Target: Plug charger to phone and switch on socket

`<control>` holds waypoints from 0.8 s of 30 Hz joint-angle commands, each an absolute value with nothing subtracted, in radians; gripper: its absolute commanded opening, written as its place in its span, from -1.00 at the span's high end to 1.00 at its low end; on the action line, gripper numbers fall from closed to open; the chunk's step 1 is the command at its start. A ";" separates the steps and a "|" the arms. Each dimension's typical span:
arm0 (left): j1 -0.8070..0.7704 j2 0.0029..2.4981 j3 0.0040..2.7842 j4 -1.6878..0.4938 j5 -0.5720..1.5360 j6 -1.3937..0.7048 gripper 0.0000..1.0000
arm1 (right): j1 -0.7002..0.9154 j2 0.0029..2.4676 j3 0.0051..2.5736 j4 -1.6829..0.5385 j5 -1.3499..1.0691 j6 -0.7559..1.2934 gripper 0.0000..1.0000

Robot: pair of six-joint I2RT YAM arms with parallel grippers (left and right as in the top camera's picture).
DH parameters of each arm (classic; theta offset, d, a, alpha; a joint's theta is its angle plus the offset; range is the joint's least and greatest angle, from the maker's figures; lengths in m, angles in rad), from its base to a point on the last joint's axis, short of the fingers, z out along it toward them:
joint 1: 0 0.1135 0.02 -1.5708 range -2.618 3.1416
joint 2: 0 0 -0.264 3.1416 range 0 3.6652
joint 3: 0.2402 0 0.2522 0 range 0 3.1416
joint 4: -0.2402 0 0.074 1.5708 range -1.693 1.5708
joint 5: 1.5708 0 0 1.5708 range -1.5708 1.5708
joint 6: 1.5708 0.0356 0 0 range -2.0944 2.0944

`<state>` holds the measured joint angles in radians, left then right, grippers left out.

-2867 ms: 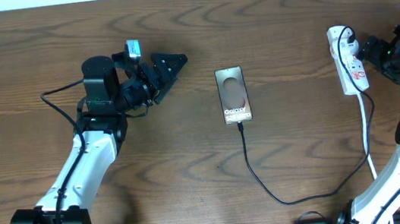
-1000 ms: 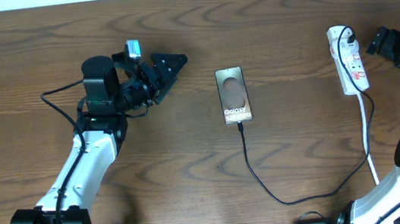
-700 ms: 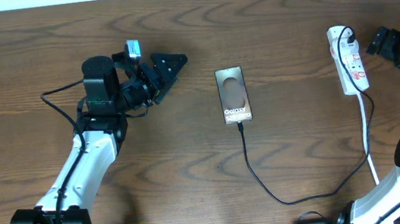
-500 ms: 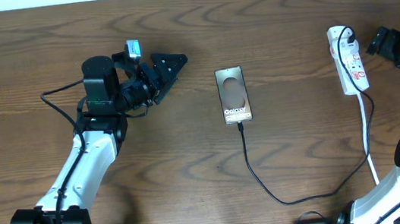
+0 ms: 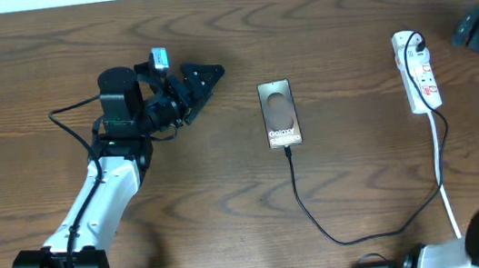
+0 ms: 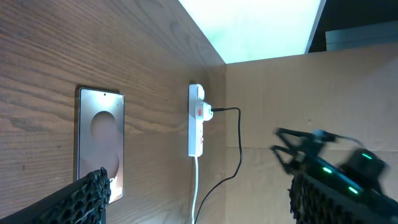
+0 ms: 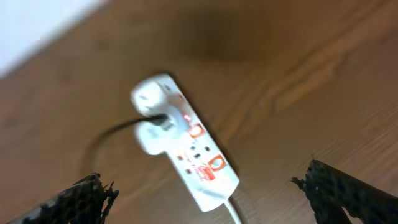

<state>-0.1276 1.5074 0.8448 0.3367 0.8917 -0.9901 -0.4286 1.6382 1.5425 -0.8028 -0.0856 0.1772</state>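
The phone point(image 5: 279, 113) lies flat mid-table, its Galaxy lettering showing; in the left wrist view the phone point(image 6: 99, 140) is low on the left. The charger point(image 5: 298, 195), a thin black cable, meets the phone's near edge, loops toward the table front and runs up to a black plug point(image 5: 415, 42) in the socket point(image 5: 417, 74). The right wrist view blurs the socket point(image 7: 186, 152); a red glow shows beside its plug point(image 7: 158, 121). My left gripper point(image 5: 203, 73) is open, left of the phone, holding nothing. My right gripper point(image 5: 472, 29) hangs open, raised right of the socket.
The socket's white cord point(image 5: 443, 173) runs down toward the table's front edge beside the black cable. A pale wall point(image 6: 249, 25) borders the far edge of the table. My right arm point(image 6: 336, 165) shows blurred in the left wrist view.
My right gripper has pulled away from the socket, up and toward the right edge of the overhead view. The left arm, phone, cable and socket have not moved.
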 commanded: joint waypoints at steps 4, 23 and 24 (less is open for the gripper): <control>-0.123 1.491 0.858 0.336 0.897 -0.976 -0.86 | -0.417 1.488 1.550 -0.805 -0.081 0.167 -0.99; -0.123 1.491 0.858 0.336 0.897 -0.976 -0.87 | -0.132 1.269 1.550 -0.805 -0.081 0.167 -0.99; -0.123 1.491 0.858 0.336 0.897 -0.976 -0.87 | -0.113 1.265 1.549 -0.805 -0.081 0.167 -0.99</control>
